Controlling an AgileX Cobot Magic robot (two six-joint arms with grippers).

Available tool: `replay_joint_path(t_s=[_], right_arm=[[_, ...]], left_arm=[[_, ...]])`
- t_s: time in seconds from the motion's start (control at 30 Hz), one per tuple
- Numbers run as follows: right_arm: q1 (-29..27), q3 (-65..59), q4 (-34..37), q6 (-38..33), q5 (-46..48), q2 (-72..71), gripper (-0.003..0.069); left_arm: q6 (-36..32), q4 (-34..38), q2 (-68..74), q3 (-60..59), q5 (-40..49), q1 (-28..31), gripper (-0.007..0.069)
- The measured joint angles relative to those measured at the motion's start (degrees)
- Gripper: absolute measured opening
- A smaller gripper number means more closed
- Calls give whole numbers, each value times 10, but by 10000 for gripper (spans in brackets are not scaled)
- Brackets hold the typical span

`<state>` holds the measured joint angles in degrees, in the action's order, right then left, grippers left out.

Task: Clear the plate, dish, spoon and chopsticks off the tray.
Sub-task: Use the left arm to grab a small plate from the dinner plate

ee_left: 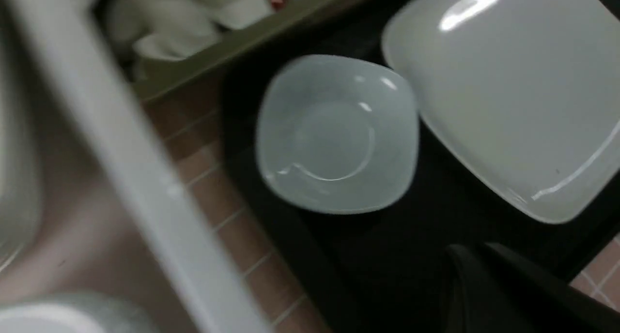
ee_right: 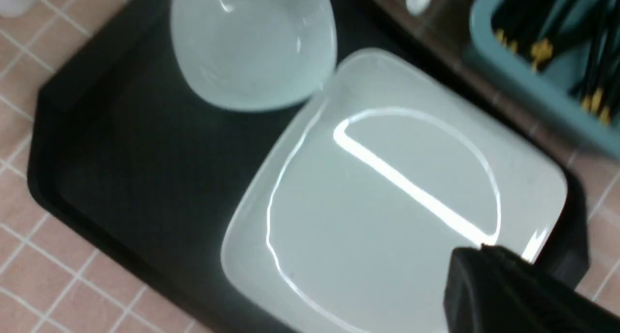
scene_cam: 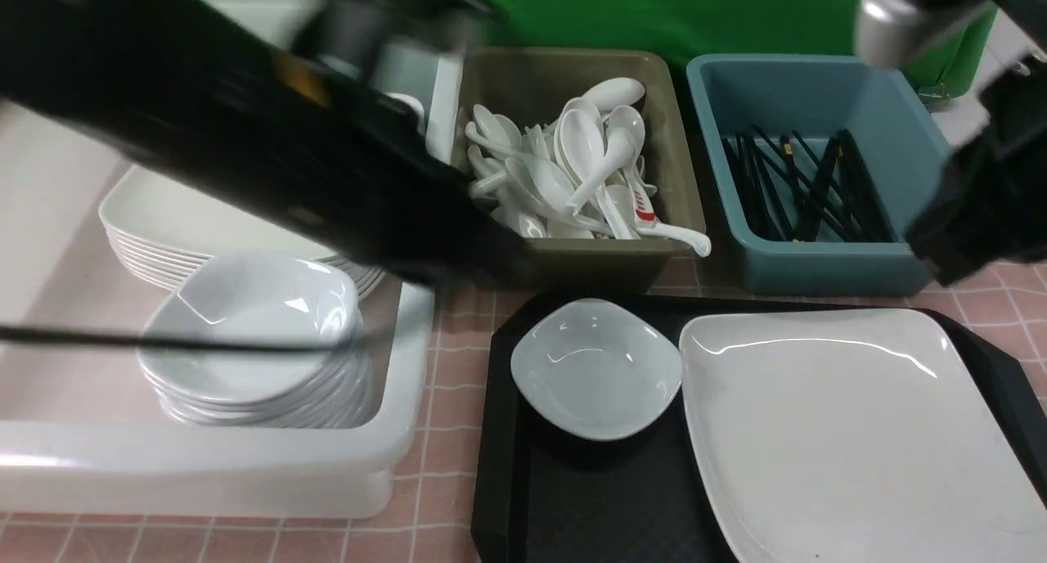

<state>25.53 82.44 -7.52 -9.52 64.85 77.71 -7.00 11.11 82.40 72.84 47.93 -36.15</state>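
Far left: white tub (scene_cam: 245, 481) holding a stack of large plates (scene_cam: 164, 227) and, nearer, a stack of small dishes (scene_cam: 253, 326). A thin dark line is seen across the small stack; it is blurred, possibly a cable. The tub's far right part and the near left corner of the olive bin (scene_cam: 589, 260) are blocked in the front view by the left arm (scene_cam: 245, 129), which is motion-blurred. The left gripper (ee_left: 477, 255) is clenched, nothing grasped, and is seen over the tray's (scene_cam: 572, 497) near left area.

Centre far: a pile of white spoons (scene_cam: 572, 162) is held in the olive bin, one with red markings.

Centre near: the dish (scene_cam: 597, 367) sits on the tray's far left part, just beside the plate (scene_cam: 851, 432); contact cannot be confirmed. The plate fills the tray's right part.

Right far: blue bin (scene_cam: 818, 268), with a bundle of black chopsticks (scene_cam: 802, 186) inside. The bin's right side is partly covered by the right arm (scene_cam: 981, 186). The right gripper (ee_right: 477, 260) is clenched and empty above the plate's edge.
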Motion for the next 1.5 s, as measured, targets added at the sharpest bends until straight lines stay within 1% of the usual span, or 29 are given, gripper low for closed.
replay_joint_path(t_s=[0.07, 0.1, 0.13, 0.2, 0.23, 0.27, 0.3, 0.33, 0.37, 0.4, 0.57, 0.6, 0.63, 0.73, 0.77, 0.83, 0.9, 0.93, 0.97, 1.03, 1.07, 1.2, 1.27, 1.33, 1.4, 1.5], right_arm=[[-29, -38, 15, -2, -2, -20, 30], [-46, -62, 23, -3, -2, -34, 30], [-48, -66, 24, -3, -2, -36, 30], [-66, -103, 33, -5, -3, -60, 30], [-68, -108, 34, -6, -3, -63, 30], [-70, -120, 36, -6, -3, -72, 30], [-70, -131, 38, -8, -3, -81, 30], [-70, -140, 39, -11, -3, -89, 30], [-70, -144, 40, -14, -2, -93, 30], [-70, -149, 41, -15, -2, -100, 30], [-70, -154, 45, -17, -2, -120, 30], [-70, -154, 46, -17, -2, -121, 30], [-70, -154, 58, -23, -2, -126, 30], [-70, -154, 92, -48, -3, -128, 30], [-70, -154, 108, -58, -3, -129, 30], [-70, -154, 137, -77, -3, -129, 30], [-70, -154, 159, -87, -4, -129, 30], [-70, -154, 173, -93, -4, -129, 30], [-70, -154, 179, -94, -4, -129, 30], [-70, -154, 189, -96, -4, -129, 30], [-70, -154, 193, -97, -4, -129, 30], [-70, -154, 198, -101, -4, -129, 30], [-70, -148, 199, -103, -4, -129, 30], [-70, -133, 200, -103, -4, -129, 30], [-70, -111, 203, -101, -3, -129, 30], [-70, -81, 228, -101, -3, -129, 30]], left_arm=[[9, -30, 42, 0, -27, -48, 13], [20, -57, 74, 0, -51, -75, 34], [21, -61, 79, 0, -51, -79, 39], [30, -111, 138, 0, -89, -112, 122], [30, -119, 146, 0, -94, -115, 139], [30, -136, 168, 0, -104, -120, 172], [30, -155, 191, 0, -122, -124, 235], [30, -171, 213, 0, -135, -125, 282], [30, -178, 223, 0, -141, -126, 309], [30, -189, 241, 0, -155, -126, 371], [30, -225, 288, 0, -189, -126, 509], [30, -227, 289, 0, -191, -126, 514], [36, -247, 300, 0, -199, -126, 526], [62, -279, 315, 0, -206, -126, 511], [70, -284, 318, 0, -208, -126, 494], [83, -293, 321, 1, -211, -126, 432], [89, -296, 322, 1, -212, -126, 357], [92, -296, 323, 1, -213, -126, 285], [92, -296, 323, 1, -212, -126, 233], [86, -307, 321, 6, -213, -127, 153], [85, -306, 318, 8, -209, -127, 139], [85, -295, 302, 9, -187, -127, 132], [88, -283, 279, 8, -169, -127, 99], [97, -269, 244, 7, -156, -125, 50], [106, -251, 197, 5, -134, -122, 24], [106, -241, 131, 4, -122, -119, 18]])
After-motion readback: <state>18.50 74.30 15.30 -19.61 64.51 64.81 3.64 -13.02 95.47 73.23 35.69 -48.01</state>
